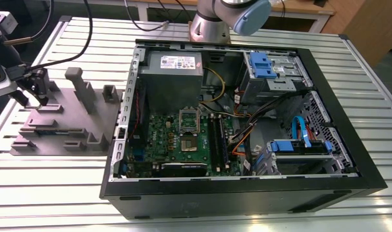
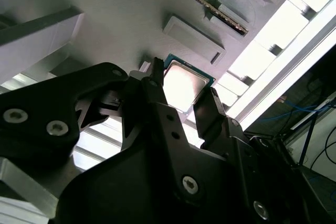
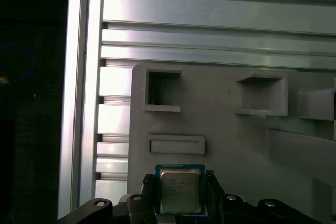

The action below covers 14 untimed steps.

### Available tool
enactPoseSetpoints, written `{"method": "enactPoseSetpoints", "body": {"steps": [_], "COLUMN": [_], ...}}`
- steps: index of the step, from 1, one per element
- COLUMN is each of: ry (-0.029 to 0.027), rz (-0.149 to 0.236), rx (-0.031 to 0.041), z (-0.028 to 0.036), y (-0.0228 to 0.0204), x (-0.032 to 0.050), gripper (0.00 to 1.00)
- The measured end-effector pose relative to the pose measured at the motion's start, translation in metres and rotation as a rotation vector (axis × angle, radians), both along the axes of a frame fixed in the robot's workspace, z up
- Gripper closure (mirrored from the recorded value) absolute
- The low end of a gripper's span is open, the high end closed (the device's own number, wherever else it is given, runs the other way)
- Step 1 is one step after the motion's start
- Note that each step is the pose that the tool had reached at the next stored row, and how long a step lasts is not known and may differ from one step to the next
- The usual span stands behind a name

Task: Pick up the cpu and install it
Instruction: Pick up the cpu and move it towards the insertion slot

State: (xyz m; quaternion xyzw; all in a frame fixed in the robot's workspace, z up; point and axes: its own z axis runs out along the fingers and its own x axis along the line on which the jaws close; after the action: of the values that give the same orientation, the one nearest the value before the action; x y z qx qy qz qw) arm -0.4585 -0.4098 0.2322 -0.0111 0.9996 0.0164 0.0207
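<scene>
The cpu (image 2: pixel 184 83) is a small square chip with a shiny silver top and a thin blue-green rim. In both wrist views it sits between the black fingers of my gripper (image 2: pixel 182 86). One fingertip (image 2: pixel 155 72) touches one edge and the other meets the opposite edge, so the gripper is shut on the cpu (image 3: pixel 179 190). Whether the chip rests on the fixture or hangs just above it, I cannot tell. In the exterior view my gripper (image 1: pixel 31 101) is low over the grey parts fixture (image 1: pixel 66 121), at the exterior view's left. The motherboard's socket (image 1: pixel 189 142) lies inside the open computer case (image 1: pixel 241 193).
The fixture carries raised blocks, pockets (image 3: pixel 164 90) and a tall post (image 1: pixel 76 84). The case holds a grey power supply (image 1: pixel 173 72), an upright silver socket frame (image 1: pixel 189 117), cables and blue drive brackets (image 1: pixel 263 65). The arm's base (image 1: pixel 212 21) stands behind the case on the slatted metal table (image 1: pixel 54 183).
</scene>
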Motion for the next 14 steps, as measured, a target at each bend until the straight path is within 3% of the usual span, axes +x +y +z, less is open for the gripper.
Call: {"method": "enactPoseSetpoints", "body": {"steps": [14], "ry": [-0.0001], "rz": [0.0], "rx": [0.0], "z": [0.0028], "y": [0.0], "x": [0.0], "gripper": [0.53]}}
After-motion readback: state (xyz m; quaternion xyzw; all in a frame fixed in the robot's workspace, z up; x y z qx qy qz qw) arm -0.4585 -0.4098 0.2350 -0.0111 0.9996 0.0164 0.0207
